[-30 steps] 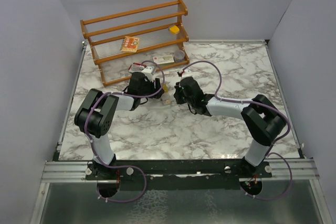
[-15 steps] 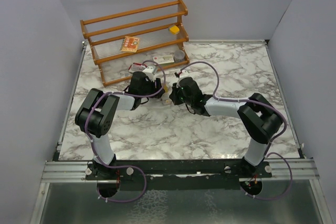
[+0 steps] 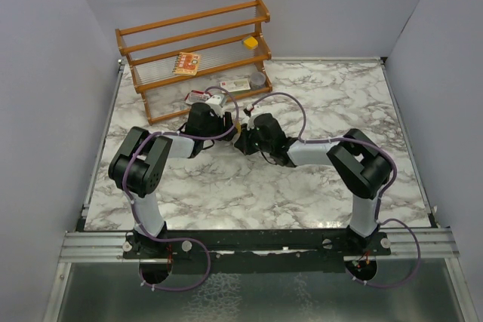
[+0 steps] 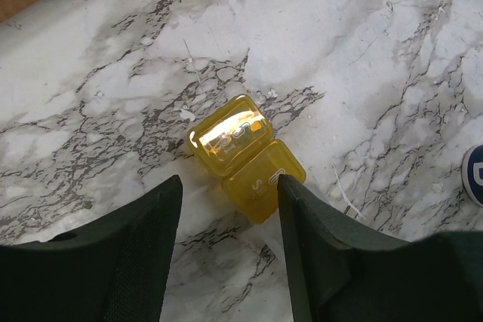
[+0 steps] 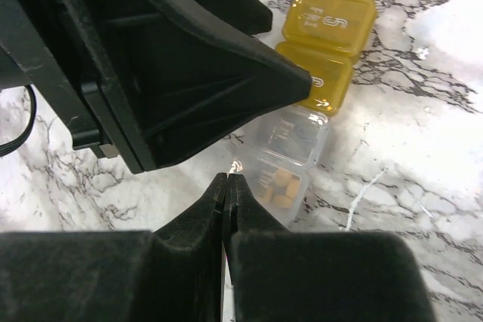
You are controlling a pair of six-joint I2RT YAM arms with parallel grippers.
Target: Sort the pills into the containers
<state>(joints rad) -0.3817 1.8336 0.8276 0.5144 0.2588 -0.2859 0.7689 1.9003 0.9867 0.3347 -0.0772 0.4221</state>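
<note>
Several tiny yellow pills [image 5: 281,186] lie inside a small clear plastic container [image 5: 296,138] on the marble. Two yellow translucent containers [image 5: 329,20] adjoin it in a row. In the left wrist view the same yellow containers [image 4: 245,156] lie just ahead of my left gripper [image 4: 226,186]. That gripper is open; its right fingertip [image 4: 285,183] touches the nearer yellow one and the left finger stands apart. My right gripper [image 5: 226,176] is shut on nothing, its tip beside the clear container with the pills. In the top view the left gripper [image 3: 230,127] and right gripper [image 3: 241,143] meet mid-table.
A wooden rack [image 3: 196,50] stands at the back left with a spiral notebook [image 3: 187,62] and a yellow cube [image 3: 250,41] on it. A flat box [image 3: 235,85] and a grey tin [image 3: 258,79] lie in front. The left finger [image 5: 226,73] looms over the right wrist view.
My right arm has swung left, bringing its shut gripper up beside the left gripper. The left arm has barely moved.
</note>
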